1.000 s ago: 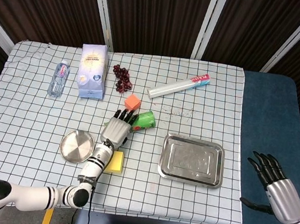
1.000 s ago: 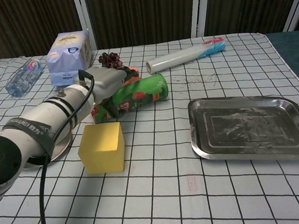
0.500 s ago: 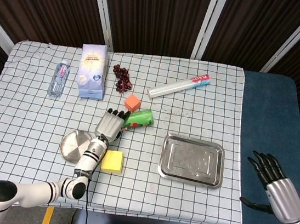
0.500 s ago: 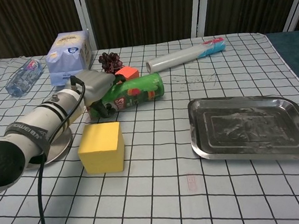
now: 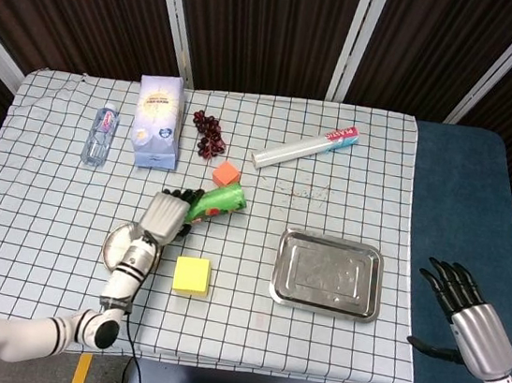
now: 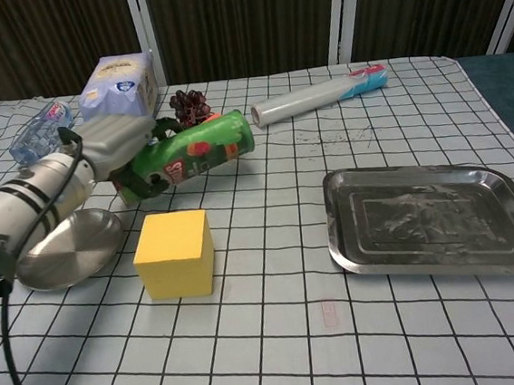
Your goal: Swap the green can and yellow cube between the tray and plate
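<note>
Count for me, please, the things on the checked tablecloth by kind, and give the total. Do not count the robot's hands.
Cans: 1, green can
Cubes: 2, yellow cube, orange cube
Metal dishes: 2, plate, tray
Bottles: 1, water bottle
Boxes: 1, tissue box
Rolls: 1, wrap roll
Fruit: 1, grape bunch
Total: 9

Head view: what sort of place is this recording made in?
Probably a lab or staged test area: a table under a checked cloth, dark curtained panels behind, and unrelated props like a tissue pack and grapes.
</note>
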### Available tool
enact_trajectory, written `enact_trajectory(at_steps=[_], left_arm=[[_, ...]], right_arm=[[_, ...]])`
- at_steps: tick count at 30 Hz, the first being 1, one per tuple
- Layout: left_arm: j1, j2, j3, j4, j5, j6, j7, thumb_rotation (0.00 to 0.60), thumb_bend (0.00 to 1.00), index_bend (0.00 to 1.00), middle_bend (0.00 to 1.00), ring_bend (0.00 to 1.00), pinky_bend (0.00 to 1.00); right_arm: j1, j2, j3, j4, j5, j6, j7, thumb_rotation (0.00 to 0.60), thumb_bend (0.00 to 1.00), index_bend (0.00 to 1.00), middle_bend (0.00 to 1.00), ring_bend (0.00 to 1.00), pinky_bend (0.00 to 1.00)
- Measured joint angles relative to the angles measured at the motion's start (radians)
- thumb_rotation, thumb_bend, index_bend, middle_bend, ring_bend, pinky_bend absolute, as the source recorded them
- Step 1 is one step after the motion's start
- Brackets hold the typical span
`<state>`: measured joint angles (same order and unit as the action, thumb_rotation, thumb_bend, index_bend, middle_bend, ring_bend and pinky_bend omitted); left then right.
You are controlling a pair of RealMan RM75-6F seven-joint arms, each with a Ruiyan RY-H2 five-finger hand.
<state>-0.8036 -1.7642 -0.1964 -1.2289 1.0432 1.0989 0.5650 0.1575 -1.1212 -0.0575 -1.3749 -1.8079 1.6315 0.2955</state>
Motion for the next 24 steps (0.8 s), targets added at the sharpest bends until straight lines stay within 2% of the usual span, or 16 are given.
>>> enact_trajectory(at_steps=[5,8,11,15,19,22,24], left_arm=[[0.12,0.161,0.07,-0.173,0.073,0.144,0.007,0.6,0.49,0.52,0.66,0.61,0.67],[0.195,0.24,0.113,-0.246,0.101,0.212,0.011,0.6,0.49,0.52,0.66,0.61,0.67],[0.252,0.28,0.152,-0.274,0.119,0.247,0.01,0.6,0.49,0.52,0.66,0.61,0.67],[0.305,0.286,0.181,-0.274,0.129,0.263,-0.013,0.6,0.49,0.52,0.66,0.61,0.67],[0.322,0.266,0.181,-0.252,0.135,0.262,-0.026,0.6,0.49,0.52,0.64,0.6,0.66],[0.328,0.253,0.175,-0.237,0.147,0.263,-0.021,0.6,0.48,0.5,0.58,0.54,0.62],[0.334,0.248,0.175,-0.232,0.16,0.27,-0.007,0.6,0.47,0.46,0.52,0.48,0.55]], right_arm=[[0.002,-0.005,0.004,-0.001,0.008,-0.008,-0.012,0.6,0.02,0.0,0.0,0.0,0.0],[0.004,-0.006,0.005,-0.005,0.014,-0.02,-0.022,0.6,0.02,0.0,0.0,0.0,0.0],[0.005,-0.009,0.007,-0.007,0.017,-0.022,-0.025,0.6,0.02,0.0,0.0,0.0,0.0],[0.005,-0.011,0.011,-0.007,0.022,-0.023,-0.031,0.6,0.02,0.0,0.0,0.0,0.0],[0.005,-0.011,0.011,-0.009,0.024,-0.026,-0.031,0.6,0.02,0.0,0.0,0.0,0.0],[0.005,-0.01,0.012,-0.008,0.023,-0.022,-0.028,0.6,0.02,0.0,0.0,0.0,0.0],[0.005,-0.01,0.013,-0.007,0.025,-0.022,-0.024,0.6,0.02,0.0,0.0,0.0,0.0]])
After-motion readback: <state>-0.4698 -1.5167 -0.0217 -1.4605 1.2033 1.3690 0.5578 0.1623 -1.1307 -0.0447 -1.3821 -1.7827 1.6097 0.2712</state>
